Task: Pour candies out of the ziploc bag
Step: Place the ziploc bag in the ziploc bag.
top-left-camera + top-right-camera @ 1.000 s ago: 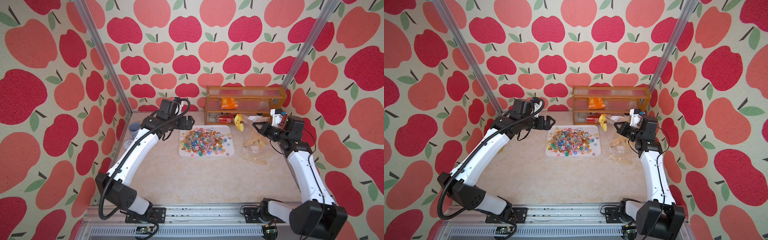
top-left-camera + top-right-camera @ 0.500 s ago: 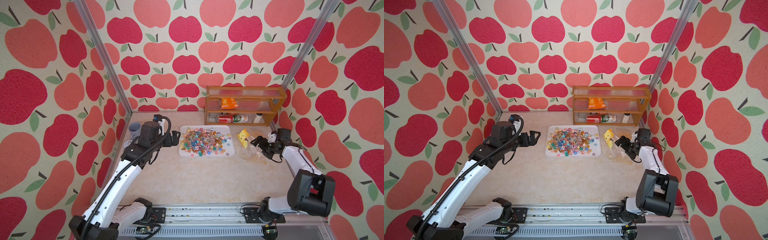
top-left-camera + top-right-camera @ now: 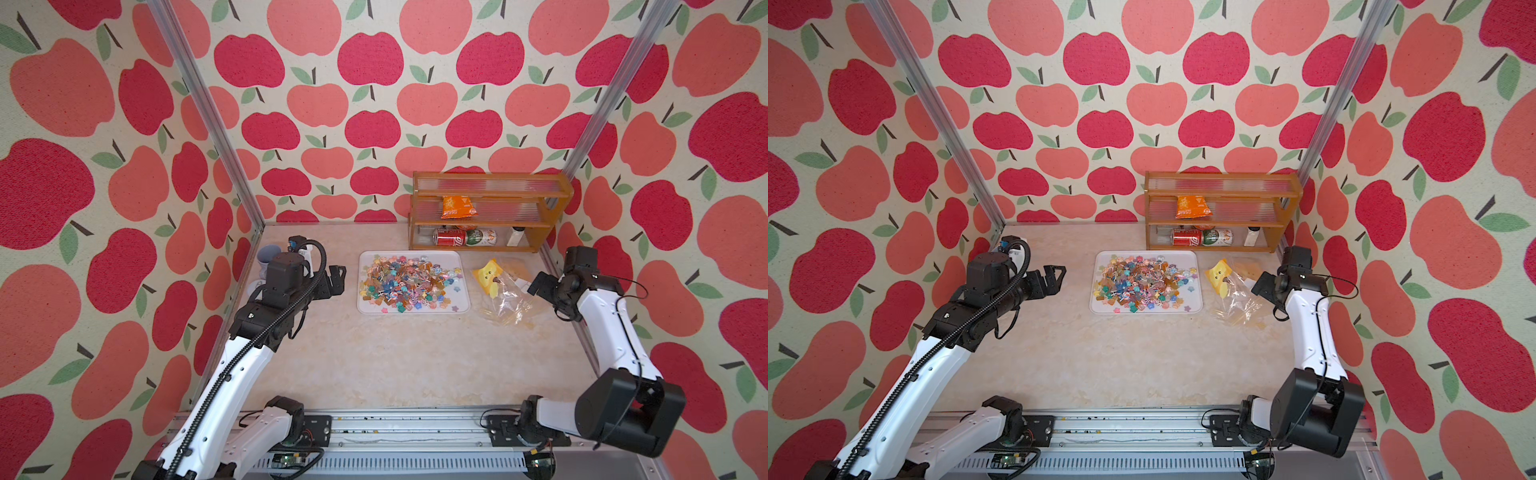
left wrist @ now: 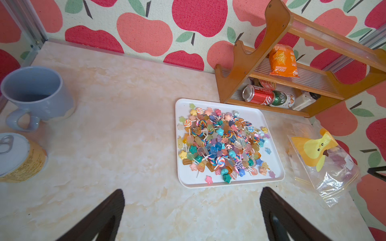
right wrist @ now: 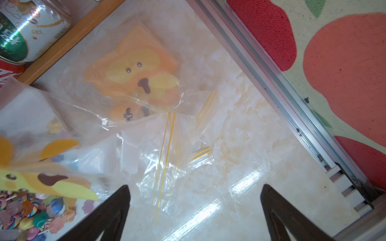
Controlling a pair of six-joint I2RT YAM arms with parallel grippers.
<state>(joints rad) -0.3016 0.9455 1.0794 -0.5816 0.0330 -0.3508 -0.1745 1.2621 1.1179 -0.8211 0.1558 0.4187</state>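
Note:
The candies lie heaped on a white tray at mid-table; the left wrist view shows the candies as lollipops, stars and other small coloured shapes. Just right of the tray, the clear ziploc bag lies crumpled on the table, its yellow face print towards the tray. My right gripper hovers open at the bag's right edge, with only plastic and table under its jaws. My left gripper is open and empty, left of the tray, facing it.
A wooden shelf at the back right holds an orange snack packet and cans. A blue mug and a tin can stand at the far left. An aluminium rail runs close to the right gripper.
The right gripper opened and let go of the bag, which dropped from mid-air onto the table. Both arms pulled back and lower, the left one away from the tray's back corner.

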